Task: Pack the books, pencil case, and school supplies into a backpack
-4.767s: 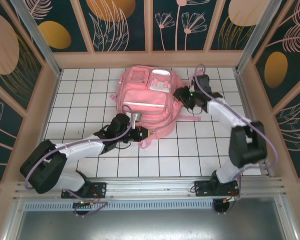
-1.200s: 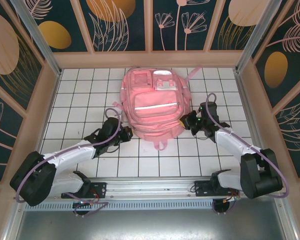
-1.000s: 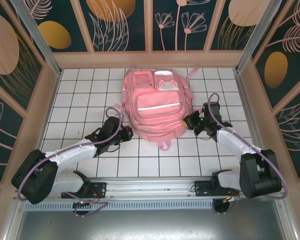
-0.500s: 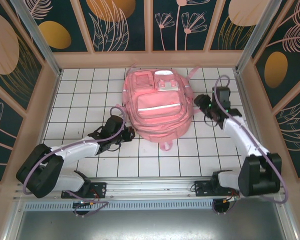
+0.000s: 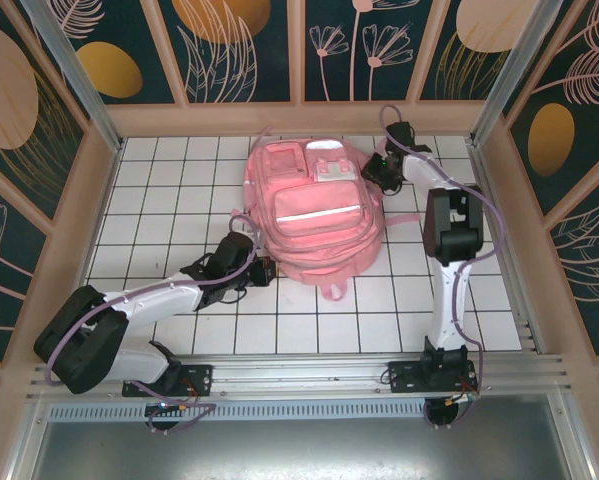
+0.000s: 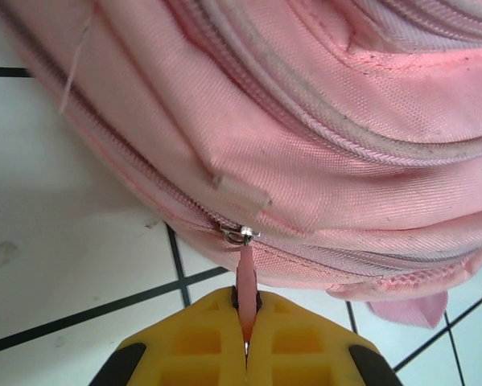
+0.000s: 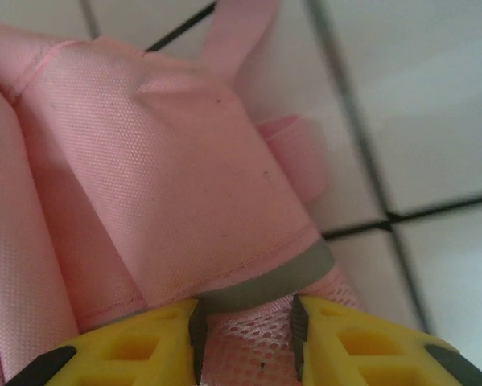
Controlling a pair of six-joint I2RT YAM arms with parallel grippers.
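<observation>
Arms rise from the near edge of the white-tiled table (image 5: 159,190), and we take the left one first. The left arm (image 5: 144,298) lies low across the tiles, reaching toward the near left corner of the backpack (image 5: 314,215). There the left gripper (image 5: 262,270) meets the bag's lower edge. From its wrist camera we see its yellow fingers (image 6: 192,338) pressed tight together, pinching the pink zip pull (image 6: 245,277). The pull runs straight from the fingertips to the small metal slider (image 6: 240,235) on the zipper line, and the pink fabric bulges in folds above it.

The backpack itself lies flat on the tiles at the middle of the table, toward the far side, with its front pockets facing up. A pale stripe (image 5: 317,212) crosses its middle, and a small pink loop (image 5: 331,292) sticks out at its near end.

Farther back, the right arm (image 5: 449,250) stands stretched almost straight away from its base, bending left at the top. The right gripper (image 5: 377,170) sits at the bag's far right shoulder. In its wrist view the fingers (image 7: 144,346) stand partly apart, and a piece of the bag, pink mesh with a grey edge band (image 7: 265,285), fills the gap between them. We do not read that as a pinch on the bag yet, as the fingers are still open.
</observation>
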